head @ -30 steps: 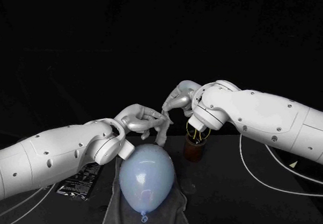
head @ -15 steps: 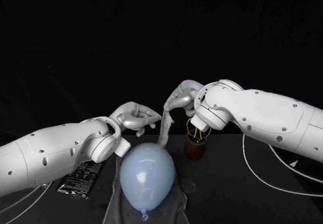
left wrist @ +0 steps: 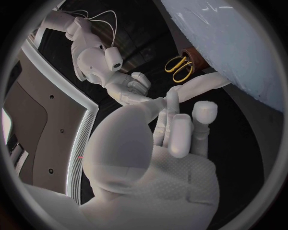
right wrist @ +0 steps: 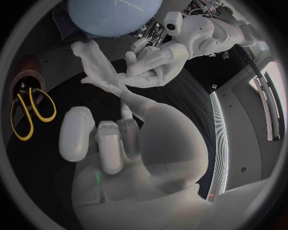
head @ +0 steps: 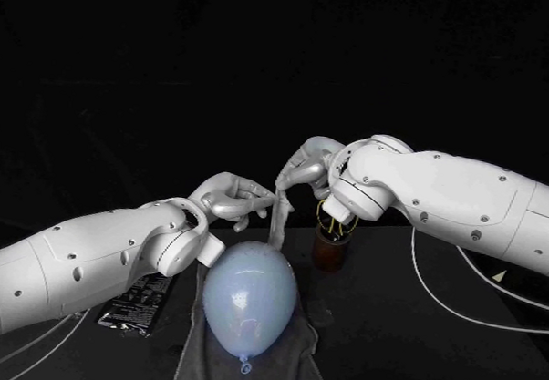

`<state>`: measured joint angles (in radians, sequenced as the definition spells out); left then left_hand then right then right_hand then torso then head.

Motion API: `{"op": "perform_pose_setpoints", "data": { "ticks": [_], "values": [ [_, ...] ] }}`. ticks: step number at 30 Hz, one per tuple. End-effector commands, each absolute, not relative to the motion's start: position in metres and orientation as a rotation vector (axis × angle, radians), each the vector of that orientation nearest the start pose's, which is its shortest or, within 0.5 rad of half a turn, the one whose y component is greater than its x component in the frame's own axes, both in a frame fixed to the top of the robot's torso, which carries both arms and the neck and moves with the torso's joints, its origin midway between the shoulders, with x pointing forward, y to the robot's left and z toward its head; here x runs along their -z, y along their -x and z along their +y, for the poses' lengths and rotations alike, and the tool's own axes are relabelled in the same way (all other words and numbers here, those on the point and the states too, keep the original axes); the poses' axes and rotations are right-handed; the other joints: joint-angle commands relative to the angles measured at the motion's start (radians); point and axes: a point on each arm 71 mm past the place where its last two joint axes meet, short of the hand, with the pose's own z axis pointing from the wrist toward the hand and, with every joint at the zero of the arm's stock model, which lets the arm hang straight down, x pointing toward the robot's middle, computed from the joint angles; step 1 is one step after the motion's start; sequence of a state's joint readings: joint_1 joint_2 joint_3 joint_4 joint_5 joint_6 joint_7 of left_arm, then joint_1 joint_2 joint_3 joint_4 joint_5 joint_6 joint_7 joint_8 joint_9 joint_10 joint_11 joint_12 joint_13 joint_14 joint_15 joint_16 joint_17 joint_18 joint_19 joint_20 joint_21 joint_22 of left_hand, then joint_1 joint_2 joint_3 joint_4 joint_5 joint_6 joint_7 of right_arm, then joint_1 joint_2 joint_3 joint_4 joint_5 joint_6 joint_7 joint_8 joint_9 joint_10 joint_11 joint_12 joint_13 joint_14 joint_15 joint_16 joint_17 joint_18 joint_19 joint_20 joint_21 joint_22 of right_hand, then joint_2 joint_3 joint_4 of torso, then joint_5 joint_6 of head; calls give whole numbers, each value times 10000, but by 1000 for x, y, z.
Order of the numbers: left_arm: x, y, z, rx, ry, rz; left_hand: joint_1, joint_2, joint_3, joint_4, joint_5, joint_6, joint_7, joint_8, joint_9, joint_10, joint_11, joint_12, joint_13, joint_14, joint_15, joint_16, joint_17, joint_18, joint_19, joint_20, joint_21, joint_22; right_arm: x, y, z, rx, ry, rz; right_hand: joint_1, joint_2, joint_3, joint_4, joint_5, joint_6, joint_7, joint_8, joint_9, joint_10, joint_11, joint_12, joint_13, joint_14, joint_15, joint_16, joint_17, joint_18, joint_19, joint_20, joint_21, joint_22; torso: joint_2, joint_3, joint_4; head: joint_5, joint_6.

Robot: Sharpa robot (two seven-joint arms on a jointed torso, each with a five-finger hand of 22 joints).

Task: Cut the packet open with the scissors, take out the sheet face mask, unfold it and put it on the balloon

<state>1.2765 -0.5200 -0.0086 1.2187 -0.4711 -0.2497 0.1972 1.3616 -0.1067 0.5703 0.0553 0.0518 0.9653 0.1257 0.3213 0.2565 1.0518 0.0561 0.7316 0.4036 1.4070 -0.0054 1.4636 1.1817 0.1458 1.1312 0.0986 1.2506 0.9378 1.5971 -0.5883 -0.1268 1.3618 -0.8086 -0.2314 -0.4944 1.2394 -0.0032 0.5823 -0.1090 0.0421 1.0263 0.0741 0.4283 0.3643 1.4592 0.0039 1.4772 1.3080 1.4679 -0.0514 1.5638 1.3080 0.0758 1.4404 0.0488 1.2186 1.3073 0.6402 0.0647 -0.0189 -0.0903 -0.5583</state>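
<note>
Keeps left hand (head: 234, 197) at about the same height since a second ago, pinching sheet face mask (head: 276, 222) hanging to balloon (head: 250, 297) top; grips its upper end with right hand (head: 306, 168). Left wrist: stretches mask toward balloon. Right wrist: pinches mask, fingers curled

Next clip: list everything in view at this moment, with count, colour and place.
balloon: one, pale blue, lying on the cloth
cloth: one, dark grey, under the balloon
sheet mask: one, pale, a folded strip between both hands, above the balloon's far end
packet: one, black, flat on the table beside the balloon's left
scissors: one pair, yellow handles, upright in the holder
holder: one, brown, beyond the balloon, to its right
cables: several, white, below both arms
table: one, black
left hand: silver, holds the mask
right hand: silver, pinches the mask's upper end
</note>
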Motion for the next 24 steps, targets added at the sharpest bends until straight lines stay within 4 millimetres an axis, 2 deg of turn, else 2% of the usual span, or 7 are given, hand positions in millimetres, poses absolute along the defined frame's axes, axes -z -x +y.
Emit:
{"op": "perform_pose_setpoints", "data": {
  "ticks": [1, 10, 14, 16, 18, 19, 24],
  "values": [
    [143, -544, 118, 14141, 5751, 15776, 66, -65, -104, -150, -34, 502, -178, 469, 298, 96, -194, 189, 127, 30, -139, 38, 11, -144, 76, -90, 59, 30, 43, -556, -140, -6392, -4162, 18029, -68, 34, 64, 10, 66, 72, 5, 134, 300, 474, -34, 21, 1831, 1029, -80, 70, 2628, -84, 54, -1, 47, 1708, 8, -4, 4, -32, 14],
    [140, -529, 132, 14598, 5226, 16077, 246, 55, 86, -463, -32, 284, -113, 856, 678, -190, -165, 160, 171, -137, -149, -110, -352, -89, -165, -174, -101, -263, 42, -560, -142, -6317, -4272, 17822, -80, 29, 92, -2, 66, 72, 5, 143, 303, 469, -35, 11, 1822, 1029, -81, 70, 2628, -85, 58, -2, 50, 1710, 7, -21, 21, -121, -20],
    [140, -525, 134, 14682, 5096, 16262, 239, 81, 236, -536, -31, 138, -64, 918, 771, -256, -124, 57, 123, -158, -123, -144, -407, -86, -184, -170, -112, -282, 41, -560, -142, -6293, -4284, 17774, -80, 29, 92, -2, 66, 72, 5, 143, 303, 469, -35, 11, 1822, 1029, -81, 70, 2628, -85, 58, -2, 50, 1710, -4, -28, 18, -136, -22],
    [141, -524, 134, 14725, 5040, 16412, 157, 101, 521, -562, -30, -458, 112, 600, 683, -304, 6, -99, 44, -132, -30, -147, -386, -105, -145, -128, -78, -224, 41, -560, -142, -6294, -4288, 17754, -80, 29, 92, -2, 66, 72, 5, 143, 303, 469, -35, 11, 1822, 1029, -81, 70, 2628, -85, 58, -2, 50, 1710, -4, -31, 18, -124, -23],
    [141, -523, 133, 14748, 4998, 16529, 83, 123, 668, -542, -26, -719, 203, 392, 593, -292, 75, -136, 26, -118, 32, -142, -370, -111, -140, -81, -70, -212, 41, -560, -142, -6302, -4285, 17741, -88, 25, 106, -8, 66, 72, 5, 148, 304, 472, -36, 14, 1826, 1029, -81, 70, 2628, -92, 72, -3, 87, 1720, -1, -31, 14, -108, -26],
    [142, -522, 131, 14763, 4942, 16627, -36, 171, 852, -484, -30, -982, 302, 136, 463, -284, 158, -156, 20, -101, 105, -131, -341, -115, -124, -16, -53, -181, 41, -559, -142, -6313, -4282, 17730, -88, 25, 106, -8, 66, 72, 5, 148, 304, 472, -36, 14, 1826, 1029, -81, 70, 2628, -92, 72, -3, 87, 1720, 2, -30, 12, -103, -29],
    [144, -521, 122, 14635, 4551, 17131, -382, 306, 1158, -223, -33, -1564, 393, -467, 167, -264, 227, -70, 90, 28, 187, -19, -71, -153, 51, 95, 89, 81, 41, -559, -138, -6380, -4259, 17664, -96, 21, 125, -16, 66, 73, 4, 155, 305, 466, -36, 3, 1816, 1029, -82, 70, 2628, -92, 74, -3, 87, 1721, 3, -26, 8, -92, -18]
  ]
}}
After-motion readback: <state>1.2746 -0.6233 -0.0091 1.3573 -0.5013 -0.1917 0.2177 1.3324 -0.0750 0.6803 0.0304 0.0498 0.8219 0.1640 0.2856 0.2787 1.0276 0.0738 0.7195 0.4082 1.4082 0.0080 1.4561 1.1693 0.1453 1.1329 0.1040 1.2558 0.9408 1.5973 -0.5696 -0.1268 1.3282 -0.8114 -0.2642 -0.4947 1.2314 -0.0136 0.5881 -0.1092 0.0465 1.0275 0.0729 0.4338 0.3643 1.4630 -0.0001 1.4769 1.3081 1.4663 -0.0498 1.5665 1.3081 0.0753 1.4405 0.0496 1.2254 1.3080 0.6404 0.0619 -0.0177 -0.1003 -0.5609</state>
